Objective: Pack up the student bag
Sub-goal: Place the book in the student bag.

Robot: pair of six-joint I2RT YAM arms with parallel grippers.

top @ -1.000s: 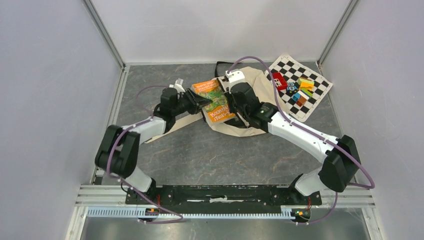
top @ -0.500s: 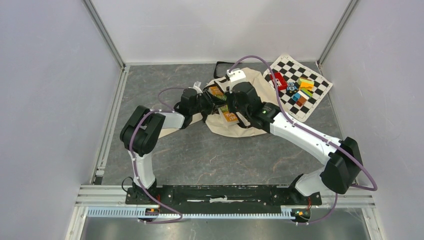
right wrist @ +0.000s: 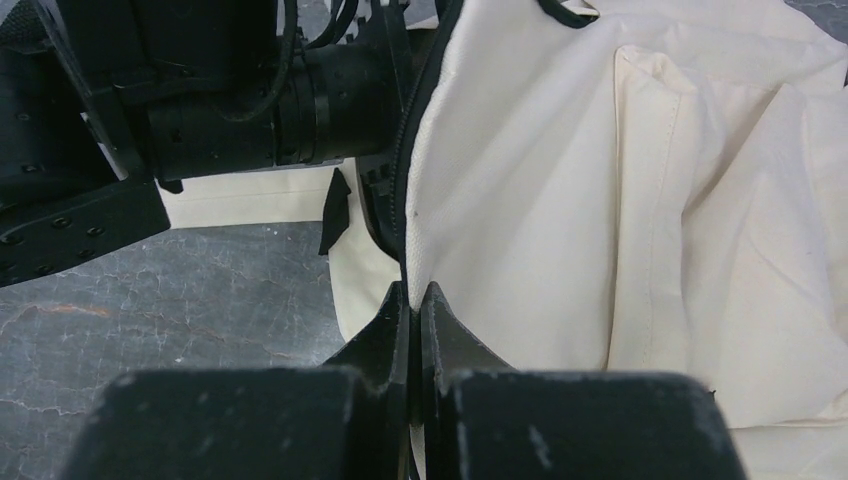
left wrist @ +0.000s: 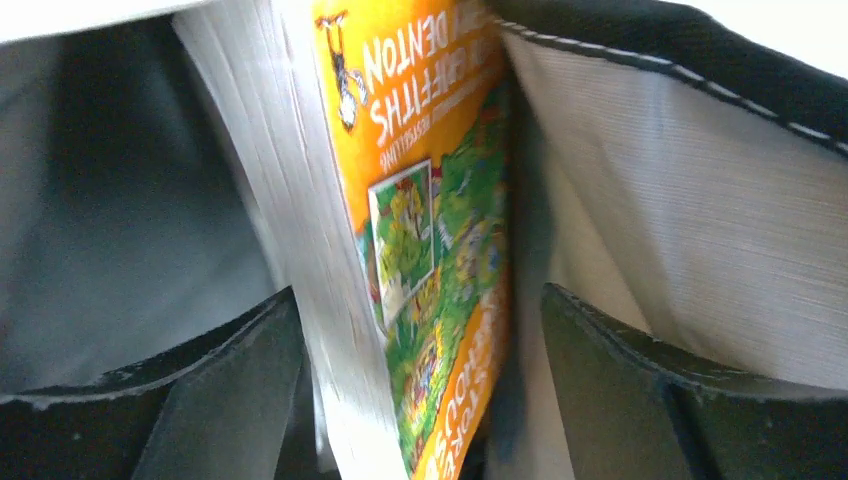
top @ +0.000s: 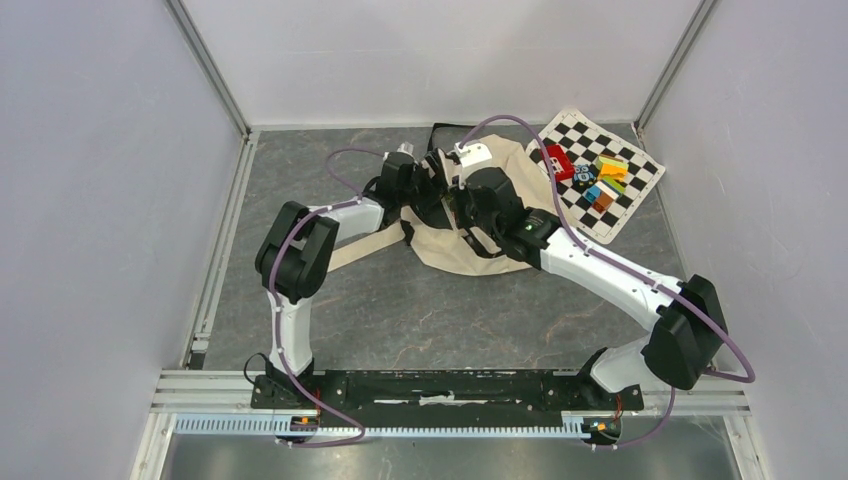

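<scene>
Top external view gives us the grey table [top: 400,300] first, with the student bag [top: 470,255] lying slumped at its far middle, cream canvas spread flat and a strap trailing towards the left arm; just to its right sits a chequered mat [top: 645,175] carrying coloured blocks [top: 600,180]. Both arms reach in and meet over the bag's mouth. From the right wrist we see the right gripper [right wrist: 415,300] pressed together on the dark zippered edge of the bag's opening, pinching it and lifting it so that the mouth gapes. From the left wrist we look inside the bag, grey lining on either side, where an orange book [left wrist: 440,250] stands on edge between the fingers of the left gripper [left wrist: 420,300]; those fingers are spread wider than the book, with one clearly apart from the cover and the other just beside the page edge. We judge the step in hand to be the release of the book inside the bag. The next move, as we read it, calls for drawing the left gripper straight back out of the mouth without dragging the book or snagging the lining, while the right holds the edge up.
</scene>
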